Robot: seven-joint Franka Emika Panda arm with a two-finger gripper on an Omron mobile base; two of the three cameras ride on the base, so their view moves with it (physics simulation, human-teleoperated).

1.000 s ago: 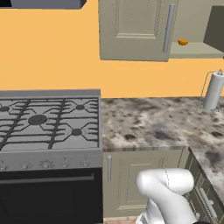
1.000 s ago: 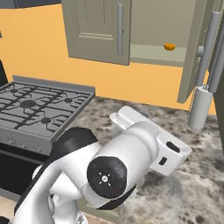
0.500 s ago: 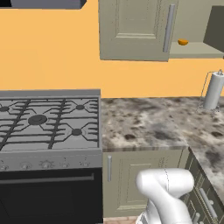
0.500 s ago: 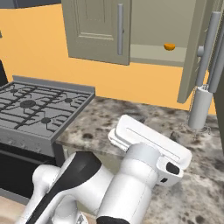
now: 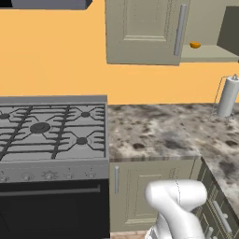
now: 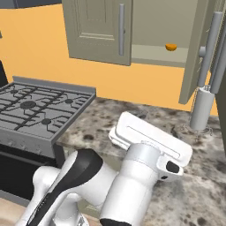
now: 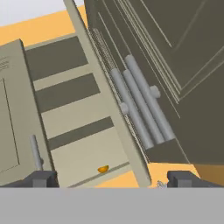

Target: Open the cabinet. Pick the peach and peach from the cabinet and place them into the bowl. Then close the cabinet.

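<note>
Orange wall runs behind the kitchen in the left base view, with a speckled stone table [image 5: 172, 135] beside a gas stove [image 5: 51, 130]. Above, the cabinet [image 5: 144, 32] hangs with its left door shut and a long grey bar handle [image 5: 178, 30] on it; the right half stands open, and one orange-yellow peach [image 5: 195, 45] sits on the bottom shelf just right of the shut door. A paper towel roll [image 5: 228, 97] stands upright on the table at the far right. Lower cabinets [image 5: 149, 196] with short handles sit beneath the table.

From the right base view the same cabinet [image 6: 99, 31] shows its right door [image 6: 198, 48] swung out toward the camera, edge-on, with its handle bar facing right. The peach [image 6: 171, 46] rests on the open shelf, well apart from the arm, whose white hand is raised above the table [image 6: 198, 185]. The paper towel roll [image 6: 201, 108] stands below the open door.

Rolled to one side, the hand view looks up into the cabinet [image 7: 74, 109] — the shelves appear as slanted bands and the peach [image 7: 103, 169] lies low on the bottom one. The gripper [image 7: 111, 179] has its two dark fingertips spread wide at the bottom corners — released, grasping nothing.
</note>
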